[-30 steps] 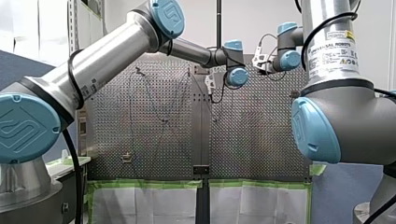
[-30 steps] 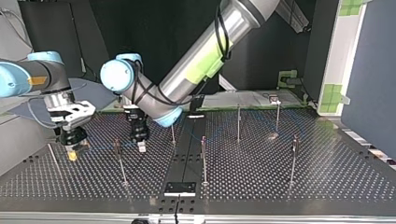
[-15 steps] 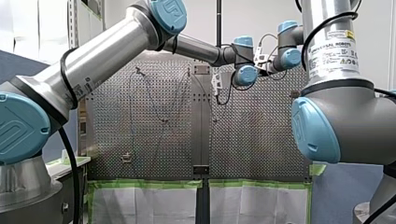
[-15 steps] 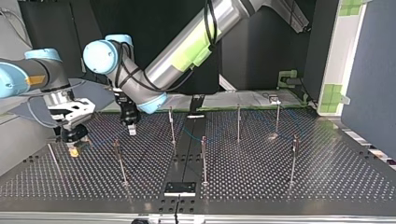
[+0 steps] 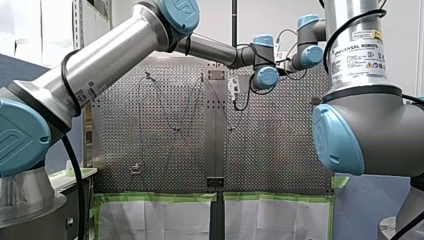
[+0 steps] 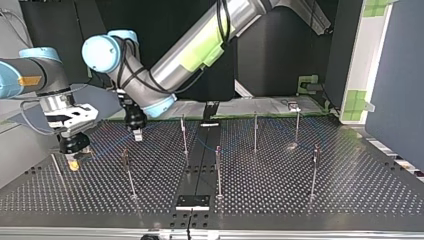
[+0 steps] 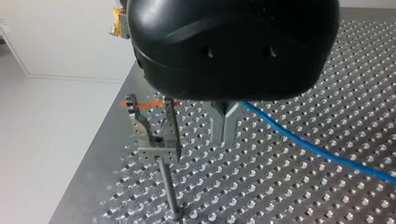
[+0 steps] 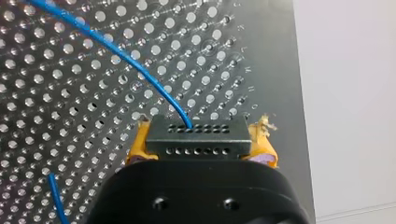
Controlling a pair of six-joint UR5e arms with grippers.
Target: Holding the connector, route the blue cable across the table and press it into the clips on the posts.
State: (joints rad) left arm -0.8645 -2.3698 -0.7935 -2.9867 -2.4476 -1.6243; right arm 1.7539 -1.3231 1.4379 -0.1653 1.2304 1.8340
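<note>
Within a second, the left pincer (image 6: 137,134) has swung from the middle of the perforated metal desk (image 6: 300,190) toward ten o'clock in the top view, nearing the right pincer (image 6: 74,162) at nine. Its metal fingers (image 7: 224,125) are pressed together, the thin blue cable (image 7: 317,149) just beside them. The right pincer clenches the black multi-hole connector (image 8: 196,135). The crowded arms could collide, or slack cable could miss the slotted metal clip post (image 7: 152,137).

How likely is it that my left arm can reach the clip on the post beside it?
Probably yes: the clip stands right beside my left gripper, with nothing between them, and the blue cable trails off on the gripper's other side.
</note>
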